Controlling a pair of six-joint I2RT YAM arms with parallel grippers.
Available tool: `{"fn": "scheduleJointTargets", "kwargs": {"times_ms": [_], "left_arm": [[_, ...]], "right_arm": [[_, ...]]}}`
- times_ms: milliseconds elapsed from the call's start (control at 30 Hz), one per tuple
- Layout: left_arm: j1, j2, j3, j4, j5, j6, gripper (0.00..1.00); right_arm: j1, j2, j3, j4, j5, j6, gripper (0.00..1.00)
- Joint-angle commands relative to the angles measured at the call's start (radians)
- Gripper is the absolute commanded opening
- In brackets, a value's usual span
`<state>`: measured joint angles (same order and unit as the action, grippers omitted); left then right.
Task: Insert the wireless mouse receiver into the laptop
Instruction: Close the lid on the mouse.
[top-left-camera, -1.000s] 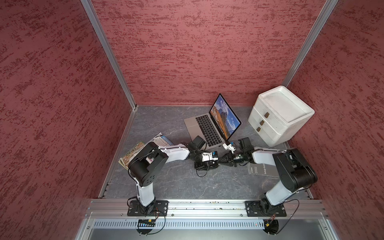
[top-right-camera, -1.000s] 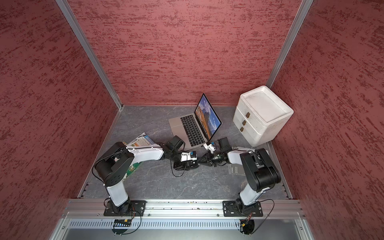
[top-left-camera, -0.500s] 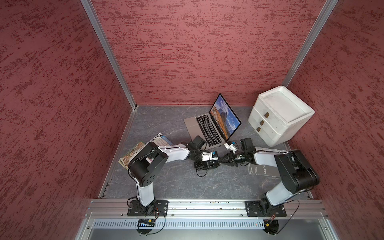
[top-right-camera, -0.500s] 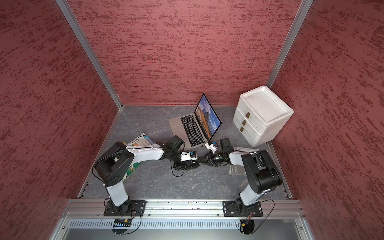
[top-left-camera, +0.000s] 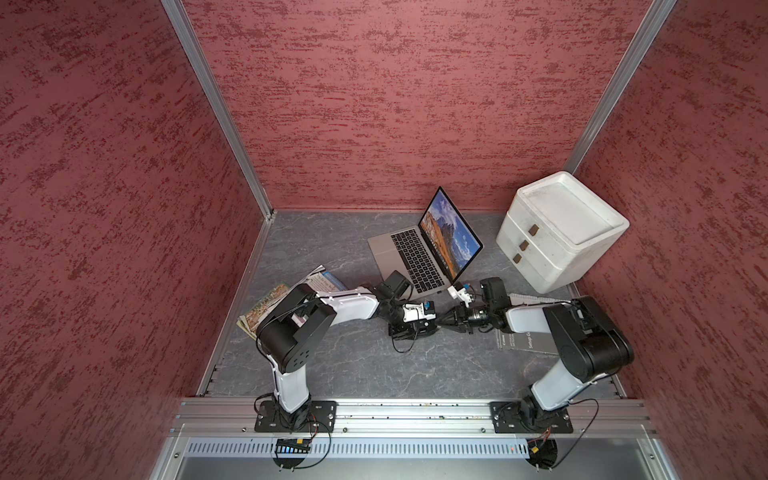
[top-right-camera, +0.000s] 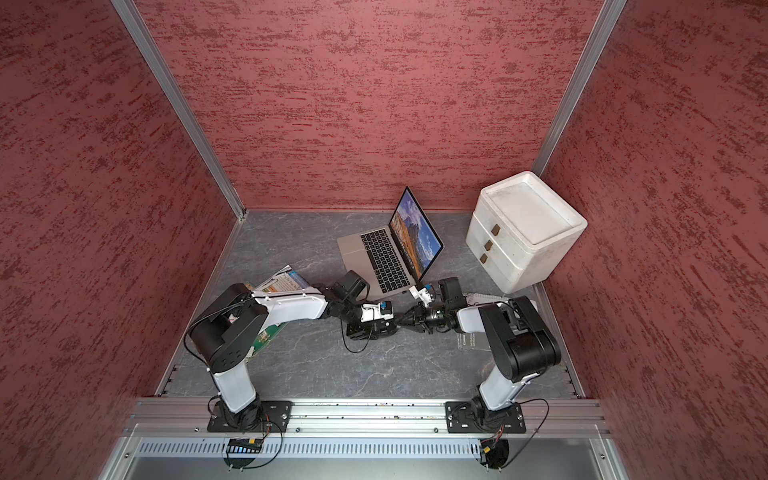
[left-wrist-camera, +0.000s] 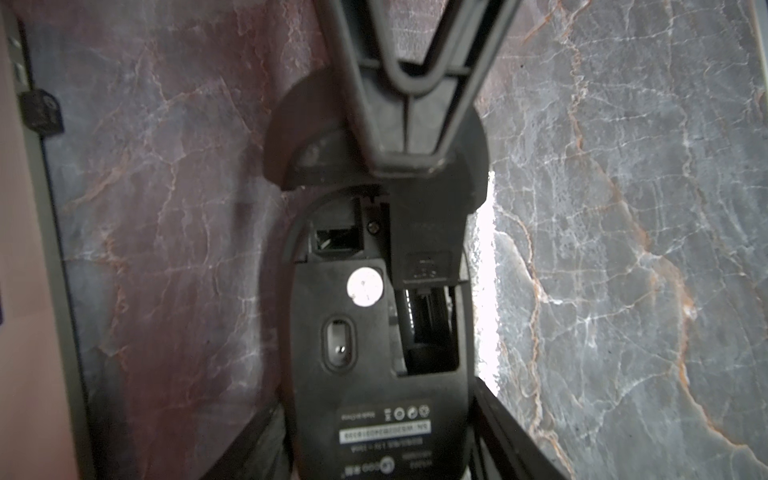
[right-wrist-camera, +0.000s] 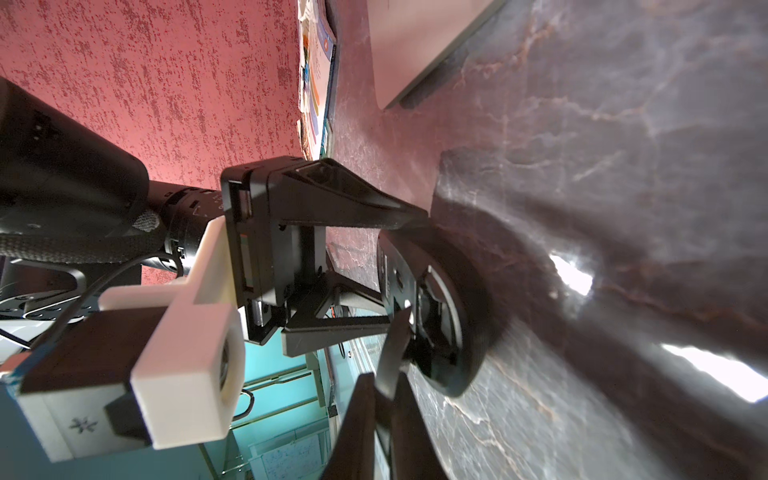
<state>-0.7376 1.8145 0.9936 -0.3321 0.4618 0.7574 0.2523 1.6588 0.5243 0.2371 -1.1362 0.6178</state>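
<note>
Hardly any shift since earlier is noted; receiver (left-wrist-camera: 428, 266), seen only from left wrist, lies lengthwise in the mouse (left-wrist-camera: 374, 374) clamped by left gripper (right-wrist-camera: 397, 270); right gripper (left-wrist-camera: 409, 160) pinched shut.

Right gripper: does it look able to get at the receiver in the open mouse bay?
Not yet. The cover is off, the receiver sits exposed, but the right gripper holds the cover, which is in the way. The left gripper holds the mouse. The right jaws are shut, so they would need opening first.
</note>
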Motion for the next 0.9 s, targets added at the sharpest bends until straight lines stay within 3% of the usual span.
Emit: {"fn": "scheduleJointTargets", "kwargs": {"times_ms": [0,200,300,533,867], "left_arm": [[-0.004,0.023,0.018,-0.043,0.026,0.01,0.32],[-0.004,0.034,0.032,-0.057,0.028,0.006,0.32],[-0.004,0.035,0.035,-0.059,0.029,0.004,0.32],[-0.003,0.041,0.043,-0.067,0.031,0.002,0.32],[-0.003,0.048,0.053,-0.076,0.033,-0.006,0.32]], "right_arm": [[0.005,0.029,-0.014,0.056,0.079,0.0,0.0],[0.008,0.008,-0.02,-0.056,0.163,-0.071,0.0],[0.008,-0.007,-0.01,-0.141,0.216,-0.112,0.06],[0.011,0.017,-0.013,-0.106,0.222,-0.093,0.16],[0.026,0.03,-0.027,-0.043,0.23,-0.052,0.19]]}}
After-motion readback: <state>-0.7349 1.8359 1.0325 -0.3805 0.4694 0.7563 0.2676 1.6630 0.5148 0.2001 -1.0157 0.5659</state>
